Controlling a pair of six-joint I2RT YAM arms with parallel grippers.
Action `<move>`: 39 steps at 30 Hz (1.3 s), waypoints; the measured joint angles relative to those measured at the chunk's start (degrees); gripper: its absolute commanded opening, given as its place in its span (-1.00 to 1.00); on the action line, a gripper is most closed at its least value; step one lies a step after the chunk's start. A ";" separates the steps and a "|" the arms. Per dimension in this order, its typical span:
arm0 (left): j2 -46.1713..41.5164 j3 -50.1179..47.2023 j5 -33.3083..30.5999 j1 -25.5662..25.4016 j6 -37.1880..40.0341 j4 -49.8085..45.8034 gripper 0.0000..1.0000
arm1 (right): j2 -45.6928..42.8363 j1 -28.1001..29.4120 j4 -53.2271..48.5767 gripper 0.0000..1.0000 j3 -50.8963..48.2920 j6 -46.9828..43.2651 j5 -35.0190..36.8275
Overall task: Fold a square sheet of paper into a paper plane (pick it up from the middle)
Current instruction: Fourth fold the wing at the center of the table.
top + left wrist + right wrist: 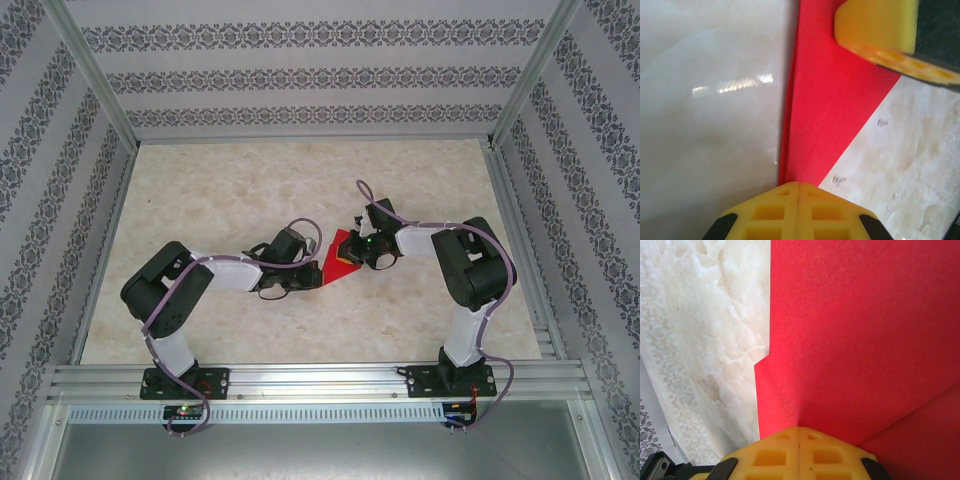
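The red paper (338, 262) lies near the middle of the marble-patterned table (250, 190), held between the two arms where they meet. It is no longer a flat square: the right wrist view shows overlapping layers, a diagonal crease and a small step in its left edge. The left gripper (798, 186) has its yellow fingers pressed together on a narrow tip of the paper, which fans out from the grip as a folded red wedge just above the tabletop. The right gripper (798, 430) is likewise closed tight, its fingertips pressing down on the paper in from the edge. In the left wrist view, a yellow finger (875, 30) of the right gripper touches the far end of the same wedge.
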 measured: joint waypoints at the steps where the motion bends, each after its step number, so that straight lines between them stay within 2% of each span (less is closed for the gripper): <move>1: -0.61 -0.13 0.22 0.00 0.44 -1.20 -0.98 | 0.00 0.00 0.00 -0.92 0.00 -0.02 0.00; 8: -5.14 -0.15 1.46 -0.02 3.69 -10.69 -0.98 | 0.00 0.00 0.00 -0.92 0.00 0.00 -0.02; 14: -6.43 -0.15 0.44 -0.02 0.17 -4.81 -1.00 | 0.00 0.00 0.00 -0.92 0.00 0.00 -0.02; 19: -3.30 -0.11 -0.52 -0.07 -3.06 1.33 -1.00 | 0.00 0.00 0.00 -0.92 0.00 0.00 -0.02; 25: 0.33 0.70 -1.73 -0.13 -3.72 1.57 -1.00 | 0.00 0.00 0.00 -0.92 0.00 0.00 -0.04; 33: 0.85 1.38 -3.76 -0.55 -3.50 0.26 -1.00 | -0.44 0.00 -0.22 -0.91 0.00 0.00 0.04; 39: 0.85 1.40 -5.03 -1.16 -3.48 0.15 -1.00 | -3.72 0.33 -3.67 -0.90 0.00 -0.26 2.71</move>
